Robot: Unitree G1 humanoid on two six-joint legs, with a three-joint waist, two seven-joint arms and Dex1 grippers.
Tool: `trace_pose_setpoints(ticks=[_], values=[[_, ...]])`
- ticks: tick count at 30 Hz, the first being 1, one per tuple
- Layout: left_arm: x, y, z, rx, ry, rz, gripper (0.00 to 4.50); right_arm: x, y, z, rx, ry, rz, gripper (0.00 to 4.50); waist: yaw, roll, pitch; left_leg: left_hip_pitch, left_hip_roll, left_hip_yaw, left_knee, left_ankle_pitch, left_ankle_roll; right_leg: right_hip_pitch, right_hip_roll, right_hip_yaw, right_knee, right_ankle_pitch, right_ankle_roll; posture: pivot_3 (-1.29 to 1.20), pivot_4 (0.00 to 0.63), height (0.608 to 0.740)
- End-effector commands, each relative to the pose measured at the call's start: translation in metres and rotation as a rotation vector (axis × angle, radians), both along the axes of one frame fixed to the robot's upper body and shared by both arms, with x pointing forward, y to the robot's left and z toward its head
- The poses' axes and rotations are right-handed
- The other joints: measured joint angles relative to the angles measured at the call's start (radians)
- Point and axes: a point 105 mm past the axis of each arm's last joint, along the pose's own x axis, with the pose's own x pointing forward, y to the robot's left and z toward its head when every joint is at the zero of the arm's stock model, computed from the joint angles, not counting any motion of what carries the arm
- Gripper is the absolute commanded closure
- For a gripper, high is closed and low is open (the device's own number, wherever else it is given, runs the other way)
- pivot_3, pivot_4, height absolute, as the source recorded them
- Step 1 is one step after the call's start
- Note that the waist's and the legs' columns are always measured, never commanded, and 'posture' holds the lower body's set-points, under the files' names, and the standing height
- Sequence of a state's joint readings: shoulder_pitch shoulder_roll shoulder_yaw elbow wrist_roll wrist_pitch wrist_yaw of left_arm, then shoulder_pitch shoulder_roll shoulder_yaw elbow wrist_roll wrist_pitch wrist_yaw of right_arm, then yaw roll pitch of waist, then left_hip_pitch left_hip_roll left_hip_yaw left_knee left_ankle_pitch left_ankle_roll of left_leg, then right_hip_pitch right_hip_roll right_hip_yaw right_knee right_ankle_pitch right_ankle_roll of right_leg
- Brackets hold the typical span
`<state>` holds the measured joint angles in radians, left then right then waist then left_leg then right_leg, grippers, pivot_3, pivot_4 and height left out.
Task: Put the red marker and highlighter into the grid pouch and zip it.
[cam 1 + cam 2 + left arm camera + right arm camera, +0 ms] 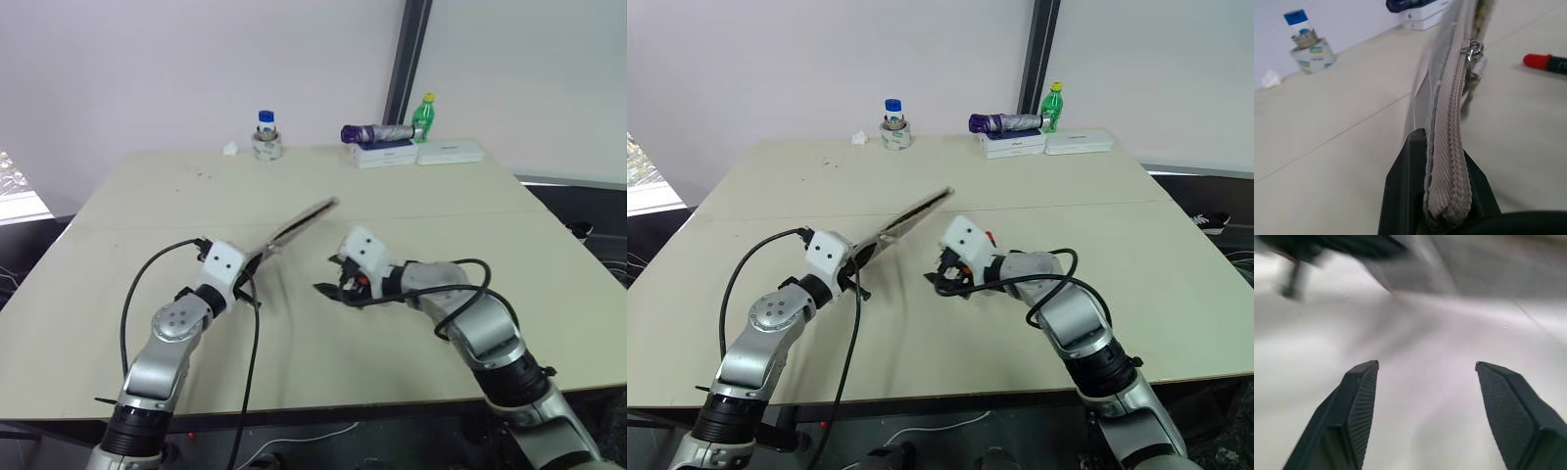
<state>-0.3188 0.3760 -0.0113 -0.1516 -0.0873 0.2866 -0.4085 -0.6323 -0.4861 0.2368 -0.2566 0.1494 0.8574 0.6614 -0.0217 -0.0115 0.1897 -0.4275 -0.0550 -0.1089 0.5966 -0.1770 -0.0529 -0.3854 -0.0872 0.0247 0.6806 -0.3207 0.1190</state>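
Across the frame lies the broad beige surface (441,323), and your task is only partly along. In the centre of the head view, the flat grey grid pouch (299,223) is lifted edge-on off the surface, slanting toward the upper right, with its lower end pinched in your left gripper (253,262), whose fingers are pressed together on the zipper edge. The left wrist view shows the zipper tape running up to the metal pull tab (1471,49), so I judge the zipping not finished. Your right gripper (331,291), right of centre, hangs with its fingers wide apart and nothing between them. The slim red marker with a black middle (1545,62) lies on the surface at the right edge of the left wrist view, outside the pouch, so it is yet to go in. I cannot tell where the yellow highlighter is.
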Motion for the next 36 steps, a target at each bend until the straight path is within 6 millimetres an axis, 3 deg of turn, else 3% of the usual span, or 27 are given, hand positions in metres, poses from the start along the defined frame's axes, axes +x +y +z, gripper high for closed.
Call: trace_pose_setpoints(ticks=[1,5,10,13,17,20,26,36], values=[[0.001,0.008,0.012,0.005,-0.063,0.024,4.50,0.027,-0.049,0.000,0.011,-0.010,-0.265,1.19,0.006,0.000,0.000,0.000,0.000,0.000,0.000,0.000,0.000,0.000,0.000,0.000,0.000,0.000,0.000,0.00,0.150,0.740],[0.001,0.008,0.006,0.010,-0.056,0.026,4.50,0.039,-0.078,-0.021,0.014,0.043,-0.419,1.19,0.007,0.000,0.000,0.000,0.000,0.000,0.000,0.000,0.000,0.000,0.000,0.000,0.000,0.000,0.000,0.00,0.150,0.740],[0.002,0.005,0.001,0.011,-0.055,0.028,4.50,0.037,-0.081,-0.042,0.053,0.130,-0.464,1.19,0.001,0.000,0.000,0.000,0.000,0.000,0.000,0.000,0.000,0.000,0.000,0.000,0.000,0.000,0.000,0.00,0.150,0.740],[0.002,0.003,-0.002,-0.003,-0.051,0.036,4.50,0.035,-0.080,-0.044,0.069,0.144,-0.464,2.06,0.003,0.000,0.000,0.000,0.000,0.000,0.000,0.000,0.000,0.001,0.000,0.000,0.000,0.000,0.000,0.00,0.150,0.740],[0.001,-0.001,-0.007,-0.012,-0.041,0.036,4.50,0.034,-0.080,-0.036,0.077,0.128,-0.450,4.08,0.004,0.000,0.000,0.000,0.000,0.000,0.000,0.000,0.000,0.001,0.000,0.000,0.000,0.000,0.000,0.00,0.150,0.740],[0.000,-0.003,-0.009,-0.012,-0.036,0.032,4.50,0.032,-0.078,-0.018,0.058,0.050,-0.390,4.10,0.005,0.000,0.000,0.000,0.000,0.000,0.000,0.000,0.000,0.001,0.000,0.000,0.000,0.000,0.000,0.00,0.150,0.740],[0.000,-0.007,-0.010,-0.013,-0.029,0.010,4.50,0.009,-0.071,0.035,-0.033,-0.178,-0.128,4.10,0.004,0.000,0.000,0.000,0.000,0.000,0.000,0.000,0.000,0.001,0.000,0.000,0.000,0.000,0.000,0.00,0.150,0.740],[0.002,-0.011,-0.009,-0.010,-0.028,-0.007,4.50,-0.006,-0.058,0.039,-0.096,-0.206,-0.008,4.10,0.007,0.000,0.000,0.000,0.000,0.000,0.001,0.000,0.000,0.002,0.000,0.000,-0.001,0.000,0.000,0.00,0.150,0.740]])
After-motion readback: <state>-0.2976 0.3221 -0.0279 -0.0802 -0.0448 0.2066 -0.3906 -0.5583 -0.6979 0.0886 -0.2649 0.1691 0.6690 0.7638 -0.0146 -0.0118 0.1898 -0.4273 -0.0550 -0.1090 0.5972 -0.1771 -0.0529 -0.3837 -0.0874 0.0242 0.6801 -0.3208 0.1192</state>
